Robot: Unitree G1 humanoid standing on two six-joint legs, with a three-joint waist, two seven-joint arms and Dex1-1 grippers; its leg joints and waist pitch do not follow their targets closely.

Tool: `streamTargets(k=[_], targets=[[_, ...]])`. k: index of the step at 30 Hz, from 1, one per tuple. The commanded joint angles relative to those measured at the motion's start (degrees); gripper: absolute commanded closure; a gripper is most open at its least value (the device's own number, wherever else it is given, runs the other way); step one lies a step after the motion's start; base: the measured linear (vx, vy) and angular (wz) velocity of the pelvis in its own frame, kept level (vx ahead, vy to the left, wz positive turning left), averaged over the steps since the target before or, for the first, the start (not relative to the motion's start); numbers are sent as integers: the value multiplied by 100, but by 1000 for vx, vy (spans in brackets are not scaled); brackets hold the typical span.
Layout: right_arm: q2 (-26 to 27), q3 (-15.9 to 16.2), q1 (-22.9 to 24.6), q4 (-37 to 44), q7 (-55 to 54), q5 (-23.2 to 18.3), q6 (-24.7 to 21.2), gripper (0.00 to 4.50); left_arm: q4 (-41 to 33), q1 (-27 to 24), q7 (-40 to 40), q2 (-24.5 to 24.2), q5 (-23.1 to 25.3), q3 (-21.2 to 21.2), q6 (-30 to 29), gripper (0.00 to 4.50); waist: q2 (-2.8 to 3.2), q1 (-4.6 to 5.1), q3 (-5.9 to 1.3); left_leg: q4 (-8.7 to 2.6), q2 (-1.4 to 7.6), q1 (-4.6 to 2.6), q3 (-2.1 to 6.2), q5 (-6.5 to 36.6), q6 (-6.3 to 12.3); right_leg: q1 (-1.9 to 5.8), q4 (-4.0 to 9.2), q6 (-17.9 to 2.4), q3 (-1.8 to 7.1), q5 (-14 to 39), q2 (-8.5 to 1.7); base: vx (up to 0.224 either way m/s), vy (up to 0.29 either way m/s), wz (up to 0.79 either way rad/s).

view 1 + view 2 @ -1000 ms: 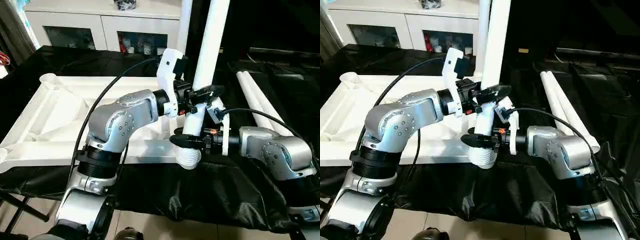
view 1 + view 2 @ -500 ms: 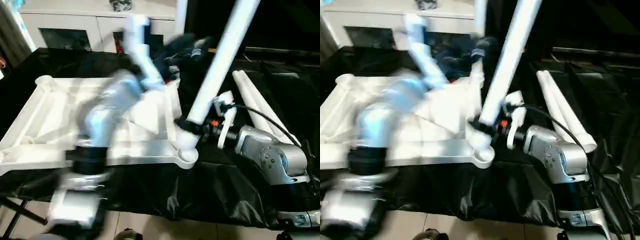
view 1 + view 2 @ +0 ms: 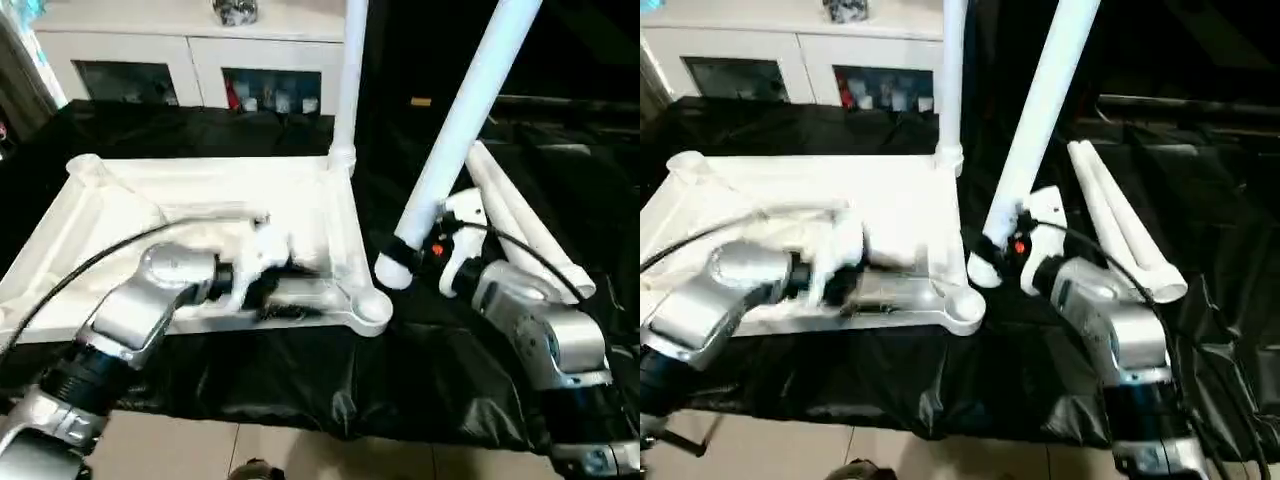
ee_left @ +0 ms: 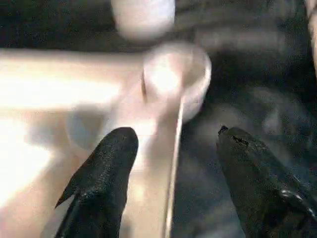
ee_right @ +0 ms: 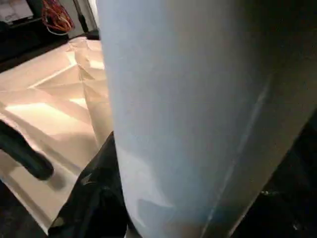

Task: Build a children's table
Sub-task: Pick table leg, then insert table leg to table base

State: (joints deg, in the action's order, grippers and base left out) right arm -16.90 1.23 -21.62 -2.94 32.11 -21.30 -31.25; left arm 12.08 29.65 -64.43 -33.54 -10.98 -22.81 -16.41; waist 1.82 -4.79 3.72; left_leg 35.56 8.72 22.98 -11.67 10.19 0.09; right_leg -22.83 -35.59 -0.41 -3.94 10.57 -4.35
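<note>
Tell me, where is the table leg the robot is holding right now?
In the left eye view, the held leg slants up on the robot's right, gripped by the right gripper, its lower end just beside the table top's near corner socket.

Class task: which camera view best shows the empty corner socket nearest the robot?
The left wrist view: the socket sits open-mouthed beyond the open left gripper. The eye views show it smaller, beside the tilted leg. The right wrist view mostly shows the leg.
</note>
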Motion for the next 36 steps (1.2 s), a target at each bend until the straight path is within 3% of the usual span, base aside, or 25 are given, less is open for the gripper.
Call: streamTargets(k=[1, 7, 16, 28, 29, 31, 36], targets=[[-27, 23, 5, 139, -23, 61, 99, 259, 93, 35, -141, -26, 149, -114, 155, 148, 59, 29, -431, -526, 456, -256, 273, 1746, -544, 168, 436, -1026, 343, 1476, -507, 0, 0, 0], [-24, 64, 66, 210, -9, 98, 96, 259, 988, 327, -386, 142, 538, -363, 863, 204, 62, 17, -427, -514, 459, -268, 278, 1862, -539, 161, 459, -1064, 355, 1613, -524, 0, 0, 0], [-17, 104, 100, 231, 10, 146, 124, 259, 1828, 676, -412, 543, 698, -348, 1282, 266, 67, 20, -439, -502, 463, -248, 280, 1816, -481, 181, 446, -1185, 347, 1425, -532, 0, 0, 0], [-46, 126, 106, 279, 22, 177, 142, 259, 2512, 931, -399, 875, 801, -203, 1502, 371, 82, 11, -440, -504, 481, -243, 289, 1817, -430, 198, 443, -1275, 346, 1361, -543, 0, 0, 0], [-49, 126, 120, 306, 11, 179, 140, 259, 2577, 953, -396, 888, 824, -201, 1521, 382, 127, 12, -434, -508, 482, -250, 292, 1880, -450, 185, 449, -1277, 344, 1372, -536, 0, 0, 0], [-51, 123, 141, 347, 1, 173, 128, 259, 2590, 953, -380, 892, 839, -197, 1538, 391, 101, 16, -431, -508, 479, -244, 293, 1909, -441, 200, 451, -1279, 346, 1402, -542, 0, 0, 0], [-66, 114, 192, 400, -6, 164, 111, 259, 2550, 929, -169, 947, 857, -77, 1339, 430, 109, 10, -427, -495, 481, -241, 292, 1877, -390, 194, 477, -1215, 349, 1659, -560, 0, 0, 0]])
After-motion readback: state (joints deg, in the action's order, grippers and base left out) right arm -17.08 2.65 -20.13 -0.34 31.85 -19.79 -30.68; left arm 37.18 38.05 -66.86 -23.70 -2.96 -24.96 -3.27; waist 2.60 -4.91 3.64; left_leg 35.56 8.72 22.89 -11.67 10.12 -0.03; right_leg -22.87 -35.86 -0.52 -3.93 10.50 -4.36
